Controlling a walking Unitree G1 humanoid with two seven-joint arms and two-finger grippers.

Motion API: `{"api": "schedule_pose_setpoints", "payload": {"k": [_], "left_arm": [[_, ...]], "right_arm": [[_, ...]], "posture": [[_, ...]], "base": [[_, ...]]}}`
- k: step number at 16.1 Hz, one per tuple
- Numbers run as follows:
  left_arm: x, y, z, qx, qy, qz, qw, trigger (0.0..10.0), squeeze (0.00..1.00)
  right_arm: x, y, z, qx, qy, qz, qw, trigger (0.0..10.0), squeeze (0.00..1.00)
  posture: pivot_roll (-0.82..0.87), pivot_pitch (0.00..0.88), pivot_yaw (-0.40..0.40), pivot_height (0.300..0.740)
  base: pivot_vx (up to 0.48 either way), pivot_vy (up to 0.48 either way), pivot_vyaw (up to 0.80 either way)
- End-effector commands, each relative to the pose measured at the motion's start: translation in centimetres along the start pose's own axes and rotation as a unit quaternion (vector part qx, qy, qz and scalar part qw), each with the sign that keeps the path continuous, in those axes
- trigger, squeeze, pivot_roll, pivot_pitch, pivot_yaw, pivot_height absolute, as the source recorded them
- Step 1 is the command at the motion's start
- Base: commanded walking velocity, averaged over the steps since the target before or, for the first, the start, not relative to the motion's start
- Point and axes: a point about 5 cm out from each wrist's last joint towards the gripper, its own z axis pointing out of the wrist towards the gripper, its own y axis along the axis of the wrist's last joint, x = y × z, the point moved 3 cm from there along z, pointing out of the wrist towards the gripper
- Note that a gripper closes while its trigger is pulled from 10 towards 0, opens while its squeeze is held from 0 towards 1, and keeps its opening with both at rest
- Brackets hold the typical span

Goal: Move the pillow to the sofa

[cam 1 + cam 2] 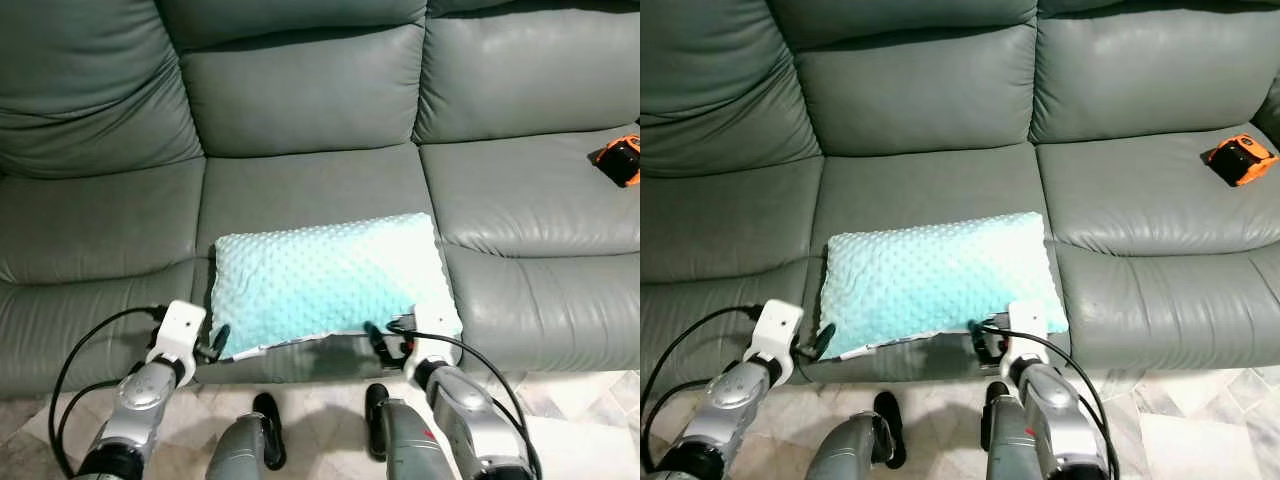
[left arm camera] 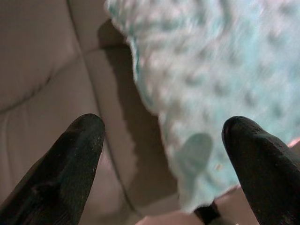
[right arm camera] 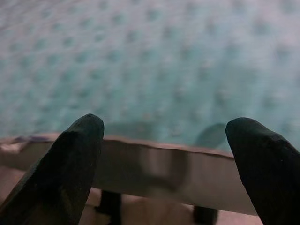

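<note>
**Pillow lying on the middle sofa seat, both end effectors open at its front edge**

The mint-green dotted pillow (image 1: 330,280) lies flat on the middle seat cushion of the grey leather sofa (image 1: 300,100), its long side running across the seat and its front edge reaching the cushion's front lip. Its right end slightly overlaps the seam to the right-hand seat.

The left end effector (image 1: 213,345) sits just beside the pillow's front left corner, fingers spread; in the left wrist view one black finger (image 2: 75,164) is over the bare leather and the other over the pillow's edge, neither pressing on the fabric. The right end effector (image 1: 380,345) is at the pillow's front right part, also open (its wrist view shows the two fingers (image 3: 70,164) wide apart with the dotted cover and the pale seam of the pillow between them), holding nothing.

An orange and black object (image 1: 1238,160), too small to identify, rests on the right seat cushion, well apart from the pillow. The robot's black feet (image 1: 268,425) stand on the tiled floor (image 1: 590,420) in front of the sofa.
</note>
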Motion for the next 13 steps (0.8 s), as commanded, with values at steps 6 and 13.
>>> {"api": "schedule_pose_setpoints", "payload": {"k": [6,13], "left_arm": [[-0.9,-1.9,-1.1,0.048,-0.026,-0.003,0.999,10.0,0.00],[-0.8,-0.8,-1.0,0.043,-0.028,0.002,0.999,10.0,0.00]], "right_arm": [[0.1,-2.4,0.1,0.047,0.012,0.004,0.999,10.0,0.79],[-0.9,-0.2,1.3,-0.032,-0.027,0.055,0.998,10.0,0.02]], "posture": [[-0.09,0.387,0.074,0.740],[-0.07,0.397,0.088,0.740]], "base": [[0.000,0.000,0.00],[0.000,0.000,0.00]]}}
